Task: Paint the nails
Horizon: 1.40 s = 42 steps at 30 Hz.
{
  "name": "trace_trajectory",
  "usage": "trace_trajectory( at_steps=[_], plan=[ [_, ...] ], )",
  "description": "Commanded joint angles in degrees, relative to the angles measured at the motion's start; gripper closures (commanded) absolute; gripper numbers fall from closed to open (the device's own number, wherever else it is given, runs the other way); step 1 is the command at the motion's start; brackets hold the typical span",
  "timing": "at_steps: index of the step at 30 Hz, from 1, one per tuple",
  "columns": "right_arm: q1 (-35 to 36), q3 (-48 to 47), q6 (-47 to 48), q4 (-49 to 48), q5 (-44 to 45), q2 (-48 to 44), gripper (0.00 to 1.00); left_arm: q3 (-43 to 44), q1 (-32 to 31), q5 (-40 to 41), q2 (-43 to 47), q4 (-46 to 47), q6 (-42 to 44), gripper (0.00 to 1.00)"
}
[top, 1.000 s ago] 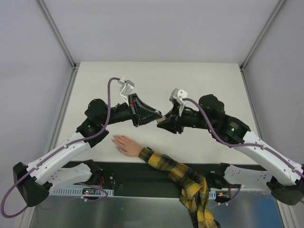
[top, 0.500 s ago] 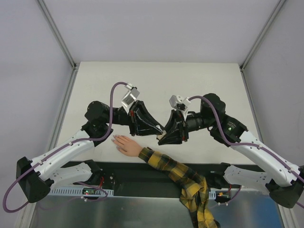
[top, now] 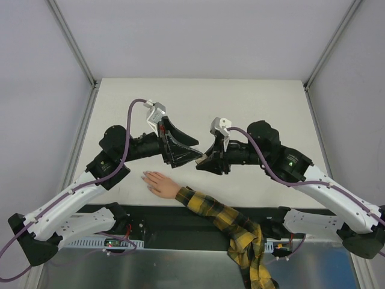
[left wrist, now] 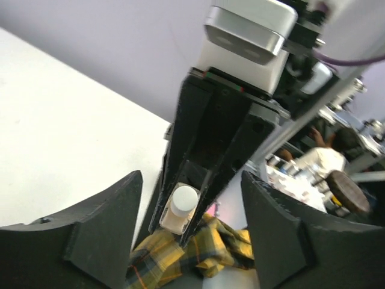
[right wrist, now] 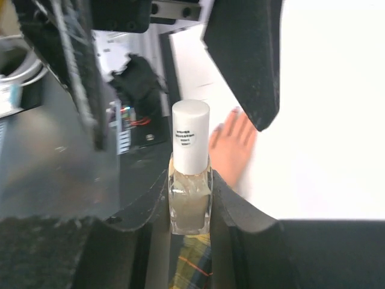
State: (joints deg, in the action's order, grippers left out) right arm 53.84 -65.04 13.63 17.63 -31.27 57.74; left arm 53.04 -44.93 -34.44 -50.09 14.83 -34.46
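- The nails (top: 145,176) lie left of centre in the lower half of the overhead view, on the white table (top: 258,102). They tip a small flesh-coloured hand (top: 159,183) whose plaid sleeve (top: 212,209) runs off toward the lower right. Both grippers hang mid-frame, above and beyond them.
- The left gripper (top: 194,152) is spread wide with nothing in it. In its own camera its two fingers frame the bottle's top.
- The right gripper (top: 206,162) is closed on the glass body of a nail polish bottle (right wrist: 190,201), with the cap end pointing toward the left gripper.
- The white cap (right wrist: 190,135) is on, so I'd say the step in hand is getting it off.
- To do that well, I'd centre the left fingers on the cap alone, clear of the glass, then close and twist along the bottle's axis while the right grip stays firm. I'd also tip the neck upward before the cap parts, so nothing runs out.
- From here I can't tell whether the left fingertips are level with the cap or short of it.
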Motion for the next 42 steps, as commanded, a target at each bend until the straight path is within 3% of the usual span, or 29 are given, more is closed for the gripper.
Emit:
trace_trajectory(
  at_steps=[1, 14, 19, 23, 26, 29, 30, 32, 33, 35, 38, 42],
  plan=[
    [2.93, -2.55, 0.35, -2.77, 13.94, 0.53, 1.00, 1.28, 0.28, 9.29, -0.01, -4.20, 1.42, 0.39],
    [7.33, -4.13, 1.05, -3.04, 28.71, 2.12, 1.00, -0.04, 0.19, 10.71, -1.07, -4.20, -0.87, 0.62],
    [7.77, -4.13, 0.70, -3.83, 33.63, 2.29, 1.00, -0.21, 0.10, 10.97, -1.77, -3.93, -2.81, 0.76],
    [7.68, -4.49, 0.52, -3.48, 33.64, 2.47, 1.00, -0.12, 0.01, 10.36, -2.38, -3.14, -2.98, 0.96],
    [7.77, -4.22, 0.87, -3.30, 29.88, 2.03, 1.00, -0.74, 0.02, 8.43, -2.21, -1.13, -2.72, 1.00],
    [6.98, -3.61, 1.75, -3.91, 17.69, 1.15, 1.00, -2.41, 0.02, 3.27, -2.30, 4.57, -3.07, 1.00],
    [6.54, -3.69, 1.49, -4.70, 5.46, 0.98, 1.00, -3.02, 0.01, 1.76, -2.47, 7.03, -3.51, 1.00],
    [4.88, -4.31, -0.87, -6.45, -10.83, 1.67, 1.00, -3.38, 0.01, -3.32, -3.08, 10.20, -4.39, 1.00],
    [4.95, -4.40, -4.89, -10.73, -27.45, 2.11, 1.00, -4.07, 0.10, -4.58, -3.26, 11.96, -6.04, 1.00],
    [7.48, -2.22, -9.83, -18.73, -35.77, 2.12, 1.00, -4.96, 0.02, -7.13, -3.70, 18.11, -7.90, 1.00],
    [9.35, -1.50, -7.04, -18.26, -30.37, -0.60, 1.00, -5.40, 0.10, -10.12, -4.32, 21.73, -9.75, 1.00],
    [9.17, -3.51, -1.50, -6.93, -15.63, -0.87, 1.00, -4.35, 0.10, -11.62, -4.76, 21.56, -10.10, 1.00]
  ],
)
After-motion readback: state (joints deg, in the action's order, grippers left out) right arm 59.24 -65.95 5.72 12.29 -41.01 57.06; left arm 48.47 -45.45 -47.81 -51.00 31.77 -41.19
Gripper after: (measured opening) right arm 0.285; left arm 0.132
